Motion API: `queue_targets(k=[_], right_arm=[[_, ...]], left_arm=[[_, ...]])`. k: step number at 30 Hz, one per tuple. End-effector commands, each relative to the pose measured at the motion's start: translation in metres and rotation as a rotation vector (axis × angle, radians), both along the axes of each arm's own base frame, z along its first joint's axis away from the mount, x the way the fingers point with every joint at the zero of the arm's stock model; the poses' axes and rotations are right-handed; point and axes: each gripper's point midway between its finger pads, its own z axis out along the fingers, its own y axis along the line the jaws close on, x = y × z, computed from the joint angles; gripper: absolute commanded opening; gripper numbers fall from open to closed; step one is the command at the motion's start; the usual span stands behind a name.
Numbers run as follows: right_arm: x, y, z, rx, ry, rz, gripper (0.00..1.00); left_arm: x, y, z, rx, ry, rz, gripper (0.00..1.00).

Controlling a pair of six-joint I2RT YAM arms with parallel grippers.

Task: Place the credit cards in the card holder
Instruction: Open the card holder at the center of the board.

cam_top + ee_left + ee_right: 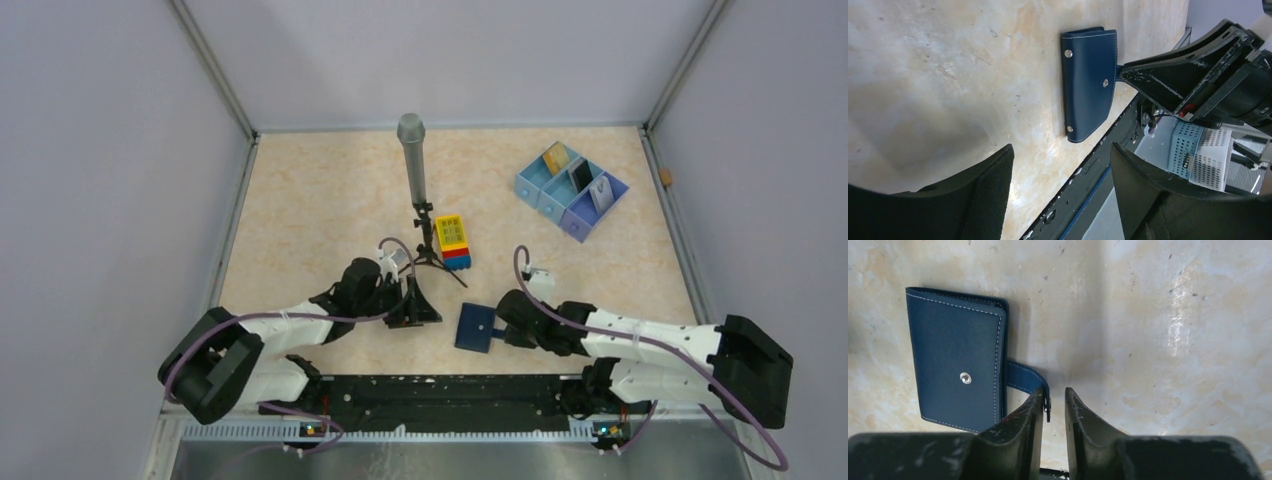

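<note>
The card holder [474, 327] lies on the counter [320, 200] at lower centre of the frame. The tray [578, 226] at upper right holds the credit cards [580, 177]. A toy block [453, 240] sits at centre, with a microphone stand [413, 170] just left of it.

Microphone stand [415, 180] and brick block [454, 242] stand close beyond the left hand [420, 312]; tabletop [600, 270] toward the tray [571, 188] lies open

No legible text, label or number anywhere.

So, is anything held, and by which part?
Nothing: the snap tab of the navy folding wallet lies loose at right gripper, jaws parted; left gripper open, empty.
</note>
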Motion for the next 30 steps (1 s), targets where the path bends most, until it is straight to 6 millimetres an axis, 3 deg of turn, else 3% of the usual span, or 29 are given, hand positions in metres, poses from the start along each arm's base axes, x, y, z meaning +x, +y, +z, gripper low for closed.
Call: queue_targets(k=[1,4,8,11,14,22,30], right_arm=[[0.008,0.005,0.028,0.037,-0.065,-0.01,0.31],[0.012,0.014,0.048,0.109,-0.11,0.014,0.43],[0.017,0.035,0.078,0.243,-0.187,0.083,0.45],[0.017,0.05,0.089,0.301,-0.205,0.137,0.43],[0.015,0.057,0.081,0.302,-0.176,0.147,0.39],[0.005,0.056,0.037,0.266,-0.063,0.098,0.36],[0.003,0.044,0.018,0.2,-0.03,0.063,0.35]], left_arm=[[0.013,-0.02,0.027,-0.076,-0.09,-0.007,0.7],[0.014,-0.024,0.029,-0.073,-0.092,-0.015,0.67],[0.013,-0.03,0.028,-0.069,-0.087,-0.028,0.64],[0.013,-0.032,0.029,-0.068,-0.089,-0.027,0.62],[0.013,-0.036,0.03,-0.073,-0.092,-0.028,0.58],[0.008,-0.045,0.028,-0.083,-0.074,-0.039,0.57],[0.004,-0.055,0.022,-0.09,-0.055,-0.058,0.53]])
